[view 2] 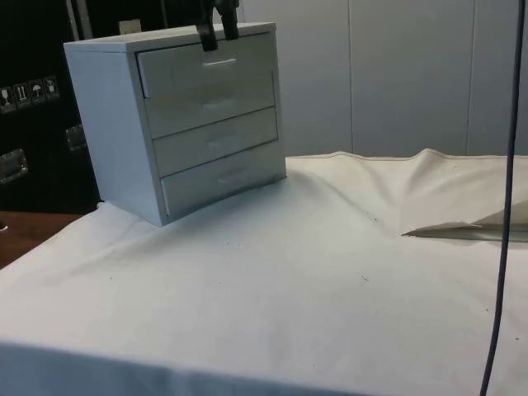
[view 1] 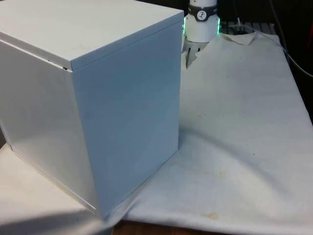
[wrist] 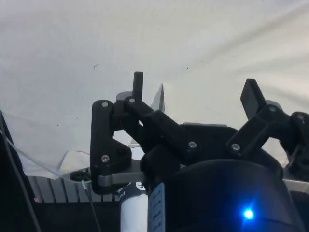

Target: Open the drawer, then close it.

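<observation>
The top drawer [view 2: 206,78] sits a bit pulled out of the white chest of drawers [view 2: 177,115], which stands at the far corner of the cloth-covered table [view 2: 289,280] in the side view. Gripper [view 2: 218,31] hangs over the cloth in front of it, fingers [wrist: 138,84] spread wide, holding nothing.

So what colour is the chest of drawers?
White, best seen in the side view: the chest of drawers on the cloth.

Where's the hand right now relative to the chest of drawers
In the side view the hand is in front of the chest of drawers, high over the cloth, fingers apart.
</observation>
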Tool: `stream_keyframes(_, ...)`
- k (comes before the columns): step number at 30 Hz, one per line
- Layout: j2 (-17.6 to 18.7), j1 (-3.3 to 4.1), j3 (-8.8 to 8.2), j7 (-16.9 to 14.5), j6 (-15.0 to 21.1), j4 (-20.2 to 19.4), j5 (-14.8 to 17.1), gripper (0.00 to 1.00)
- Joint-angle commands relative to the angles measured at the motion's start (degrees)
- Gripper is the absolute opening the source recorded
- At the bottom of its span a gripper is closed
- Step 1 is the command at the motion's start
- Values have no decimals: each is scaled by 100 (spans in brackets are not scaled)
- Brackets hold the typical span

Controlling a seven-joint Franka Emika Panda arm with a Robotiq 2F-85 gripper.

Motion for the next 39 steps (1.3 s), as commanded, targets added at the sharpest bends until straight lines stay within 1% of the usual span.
stream_keyframes(1,-17,0,0,0,86,-40,-17,100)
stream_keyframes(2,-34,0,0,6,115,-57,-34,100)
stream_keyframes(3,0,0,0,0,23,-11,-6,100)
stream_keyframes(4,-46,6,0,11,143,-74,-46,100)
stream_keyframes(10,-229,17,17,17,338,-298,-172,100)
stream_keyframes(11,-138,6,11,0,206,-201,-103,100)
stream_keyframes(12,-258,11,23,11,372,-338,-183,100)
stream_keyframes(18,-476,-6,6,-46,630,-642,-264,100)
stream_keyframes(19,-413,0,11,-29,533,-573,-223,100)
stream_keyframes(20,-504,-6,6,-52,670,-688,-275,100)
stream_keyframes(23,-602,-11,-11,-69,768,-808,-298,100)
stream_keyframes(27,-756,-11,-57,-166,917,-1008,-315,100)
stream_keyframes(28,-785,-17,-63,-195,928,-1043,-315,100)
stream_keyframes(29,-728,-6,-63,-178,842,-985,-281,100)
stream_keyframes(30,-814,-17,-74,-223,940,-1071,-315,100)
stream_keyframes(32,-894,-17,-103,-304,991,-1169,-304,100)
stream_keyframes(36,-974,-17,-143,-435,1037,-1261,-292,100)
stream_keyframes(37,-934,-11,-143,-418,957,-1209,-281,100)
stream_keyframes(38,-991,-17,-155,-470,1049,-1272,-292,100)
stream_keyframes(39,-1003,-17,-166,-516,1054,-1283,-286,100)
